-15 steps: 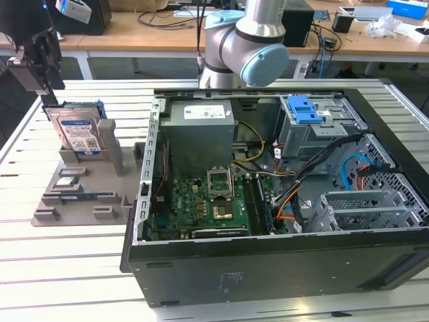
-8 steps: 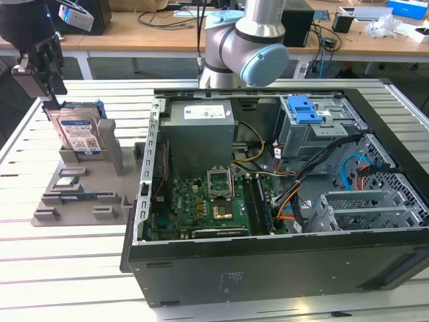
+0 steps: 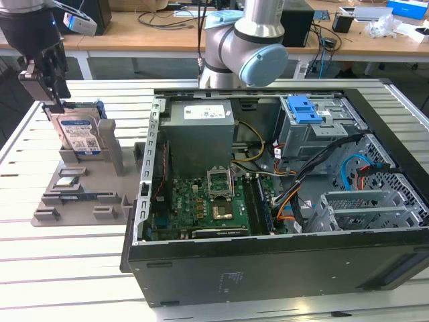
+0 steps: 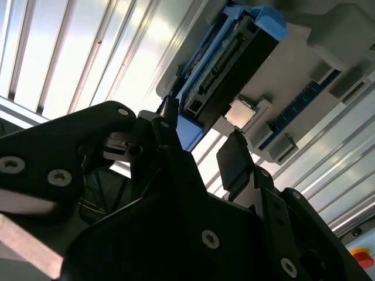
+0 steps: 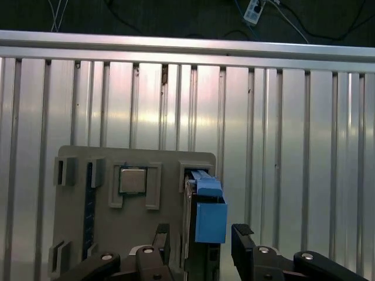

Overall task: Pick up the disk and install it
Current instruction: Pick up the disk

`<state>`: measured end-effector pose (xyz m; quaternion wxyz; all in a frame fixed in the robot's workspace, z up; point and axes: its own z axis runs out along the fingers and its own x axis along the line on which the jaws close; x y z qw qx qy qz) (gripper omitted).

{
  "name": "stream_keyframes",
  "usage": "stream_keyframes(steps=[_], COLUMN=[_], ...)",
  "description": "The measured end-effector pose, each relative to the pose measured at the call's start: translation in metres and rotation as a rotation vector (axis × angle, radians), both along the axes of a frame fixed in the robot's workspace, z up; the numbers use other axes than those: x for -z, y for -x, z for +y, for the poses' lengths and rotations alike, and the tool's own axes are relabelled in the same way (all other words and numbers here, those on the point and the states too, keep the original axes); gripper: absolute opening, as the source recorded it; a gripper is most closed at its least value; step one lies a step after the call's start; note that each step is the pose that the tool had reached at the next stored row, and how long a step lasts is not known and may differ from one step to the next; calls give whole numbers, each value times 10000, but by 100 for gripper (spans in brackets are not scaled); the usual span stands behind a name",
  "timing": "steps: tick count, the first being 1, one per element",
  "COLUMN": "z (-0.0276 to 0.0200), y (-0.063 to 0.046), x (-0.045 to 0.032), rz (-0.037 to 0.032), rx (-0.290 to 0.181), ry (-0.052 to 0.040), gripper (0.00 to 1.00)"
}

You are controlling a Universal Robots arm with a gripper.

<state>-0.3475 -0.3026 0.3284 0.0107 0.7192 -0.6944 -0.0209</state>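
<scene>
- The disk (image 3: 77,134) stands on edge in a slot of a grey holder (image 3: 80,194), in the upper left of the exterior view, well to the left of the open computer case (image 3: 268,258).
- Its broad face is silver and carries a white-and-blue label. Blue plastic rails run along its sides, and one shows at its upper right corner in the exterior view.
- In the first wrist view the disk (image 5: 202,216) is seen edge-on as a thin dark body with a blocky blue rail on one side.
- In the second wrist view the disk (image 4: 234,64) shows a dark edge with a connector strip, framed by blue plastic.
- The gripper (image 3: 55,104) hangs just over the disk's top left corner.
- In both wrist views the gripper (image 5: 202,234) (image 4: 199,140) has its fingers (image 5: 240,240) spread apart, one on each side of the disk's end. A gap shows on both sides, so they are not clamped on it.
- A square silver chip (image 5: 132,180) lies flat in a pocket of the holder, beside the disk.
- The holder and the case both sit on a slatted metal desk (image 3: 67,268).
</scene>
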Motion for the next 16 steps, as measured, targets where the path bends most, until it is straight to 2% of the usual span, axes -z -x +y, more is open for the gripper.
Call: stream_keyframes(steps=[8, 16], z=[5, 9], y=[2, 2], x=[165, 266], rz=[-1, 0], rx=[-7, -10], ry=[0, -1], gripper=[54, 54])
